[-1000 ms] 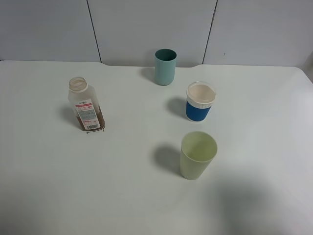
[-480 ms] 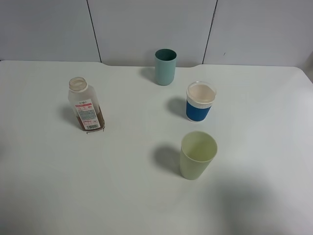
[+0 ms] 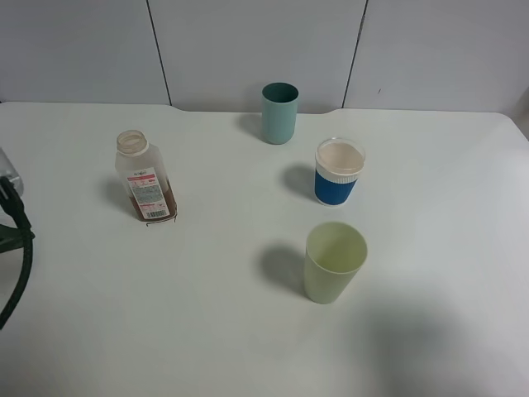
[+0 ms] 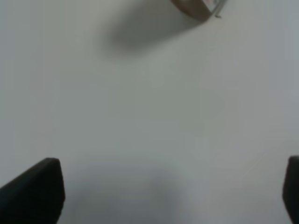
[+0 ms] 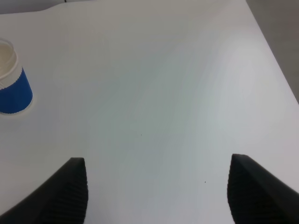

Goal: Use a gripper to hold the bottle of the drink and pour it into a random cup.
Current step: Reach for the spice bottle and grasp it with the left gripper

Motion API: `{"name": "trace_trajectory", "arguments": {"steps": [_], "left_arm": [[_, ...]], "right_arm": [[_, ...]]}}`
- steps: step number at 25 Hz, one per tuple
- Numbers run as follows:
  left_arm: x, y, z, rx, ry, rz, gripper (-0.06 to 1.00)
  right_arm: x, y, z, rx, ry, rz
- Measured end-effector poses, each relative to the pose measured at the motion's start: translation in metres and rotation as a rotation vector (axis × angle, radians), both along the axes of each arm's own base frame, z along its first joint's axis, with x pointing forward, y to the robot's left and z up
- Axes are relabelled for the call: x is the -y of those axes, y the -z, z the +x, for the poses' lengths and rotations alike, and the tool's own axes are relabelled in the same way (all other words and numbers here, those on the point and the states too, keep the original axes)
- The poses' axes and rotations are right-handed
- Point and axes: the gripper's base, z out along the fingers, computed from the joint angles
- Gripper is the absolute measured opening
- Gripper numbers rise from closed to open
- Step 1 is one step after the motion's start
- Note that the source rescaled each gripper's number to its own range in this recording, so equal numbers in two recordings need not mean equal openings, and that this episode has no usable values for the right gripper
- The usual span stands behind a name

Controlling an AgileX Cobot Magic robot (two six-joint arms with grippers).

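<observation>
— High view?
— Small clear squarish plastic bottle (image 3: 145,178) stands left on the white tabletop (image 3: 207,339), tall teal plastic tumbler (image 3: 279,112) well apart.
— Left wrist?
— My left jaws gape wide, empty; the bottle's body isn't between them yet.
— Right wrist?
— Right jaws wide, empty.

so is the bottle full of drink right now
No, the drink sits only near the base of the bottle, and the body above it looks clear.
</observation>
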Motion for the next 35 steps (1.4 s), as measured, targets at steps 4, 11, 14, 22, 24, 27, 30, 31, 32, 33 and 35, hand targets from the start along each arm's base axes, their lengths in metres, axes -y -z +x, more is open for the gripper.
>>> {"name": "trace_trajectory", "arguments": {"steps": [4, 11, 14, 22, 24, 27, 30, 31, 32, 33, 35], "left_arm": [[0.004, 0.005, 0.006, 0.011, 0.004, -0.026, 0.89], [0.013, 0.015, 0.024, 0.009, -0.001, -0.083, 0.89], [0.017, 0.021, 0.033, 0.014, 0.001, -0.091, 0.89], [0.024, 0.033, 0.051, 0.08, 0.011, -0.122, 0.88], [0.024, 0.039, 0.05, 0.093, 0.01, -0.134, 0.87], [0.022, 0.05, 0.045, 0.098, 0.013, -0.138, 0.85], [0.022, 0.054, 0.043, 0.112, 0.014, -0.147, 0.85], [0.022, 0.055, 0.043, 0.122, 0.015, -0.151, 0.84], [0.022, 0.056, 0.043, 0.135, 0.016, -0.158, 0.83], [0.023, 0.058, 0.044, 0.142, 0.018, -0.161, 0.83], [0.023, 0.064, 0.044, 0.151, 0.021, -0.166, 0.81]], "right_arm": [[0.0, 0.0, 0.0, 0.0, 0.0, 0.0], [0.0, 0.0, 0.0, 0.0, 0.0, 0.0], [0.0, 0.0, 0.0, 0.0, 0.0, 0.0], [0.0, 0.0, 0.0, 0.0, 0.0, 0.0], [0.0, 0.0, 0.0, 0.0, 0.0, 0.0], [0.0, 0.0, 0.0, 0.0, 0.0, 0.0], [0.0, 0.0, 0.0, 0.0, 0.0, 0.0], [0.0, 0.0, 0.0, 0.0, 0.0, 0.0], [0.0, 0.0, 0.0, 0.0, 0.0, 0.0], [0.0, 0.0, 0.0, 0.0, 0.0, 0.0], [0.0, 0.0, 0.0, 0.0, 0.0, 0.0]]}}
